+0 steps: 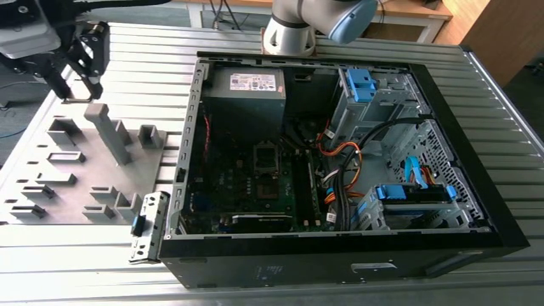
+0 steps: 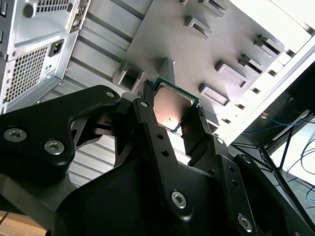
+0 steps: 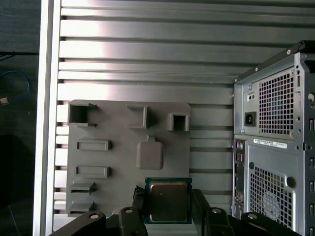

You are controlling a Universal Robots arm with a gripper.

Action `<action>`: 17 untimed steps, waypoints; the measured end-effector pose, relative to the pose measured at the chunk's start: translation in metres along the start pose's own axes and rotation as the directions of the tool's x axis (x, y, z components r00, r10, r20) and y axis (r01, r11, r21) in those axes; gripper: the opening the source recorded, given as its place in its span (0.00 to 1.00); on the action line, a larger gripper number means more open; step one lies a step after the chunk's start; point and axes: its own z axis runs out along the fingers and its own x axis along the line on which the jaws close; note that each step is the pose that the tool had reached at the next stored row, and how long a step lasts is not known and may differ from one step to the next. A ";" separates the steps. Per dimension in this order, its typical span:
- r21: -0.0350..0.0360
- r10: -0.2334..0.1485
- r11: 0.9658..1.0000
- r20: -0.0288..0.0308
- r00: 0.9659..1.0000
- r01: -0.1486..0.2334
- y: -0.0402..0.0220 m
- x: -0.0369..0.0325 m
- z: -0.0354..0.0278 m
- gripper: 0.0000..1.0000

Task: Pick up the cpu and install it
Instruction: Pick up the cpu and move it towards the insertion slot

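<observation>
The cpu (image 3: 169, 201) is a small square chip with a silvery-grey metal face and a green rim. My gripper (image 3: 169, 205) is shut on it, one black finger on each of two opposite edges. In the second wrist view the cpu (image 2: 172, 105) sits between the fingertips of the gripper (image 2: 171, 112), lifted off the grey fixture plate (image 2: 162, 34). In the exterior view my gripper (image 1: 78, 95) hangs at the far left, above the back edge of the fixture plate (image 1: 85, 172) and well away from the black socket frame (image 1: 266, 156) on the motherboard.
The open computer case (image 1: 340, 159) lies on the ribbed aluminium table (image 1: 153, 51), with orange and black cables (image 1: 348, 166) and blue drive brackets (image 1: 416, 191) inside. Upright grey blocks (image 1: 109, 131) stand on the fixture plate. The arm's base (image 1: 289, 32) is behind the case.
</observation>
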 end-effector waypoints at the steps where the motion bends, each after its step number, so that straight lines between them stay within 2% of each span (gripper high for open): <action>1: 0.000 0.000 1.000 0.000 1.000 0.000 0.0000 -0.0036 0.0001 0.47; 9: 0.000 0.000 1.000 0.000 1.000 0.000 -0.0002 -0.0333 0.0007 0.47; 17: 0.000 0.000 1.000 0.000 1.000 0.000 -0.0004 -0.0593 0.0012 0.47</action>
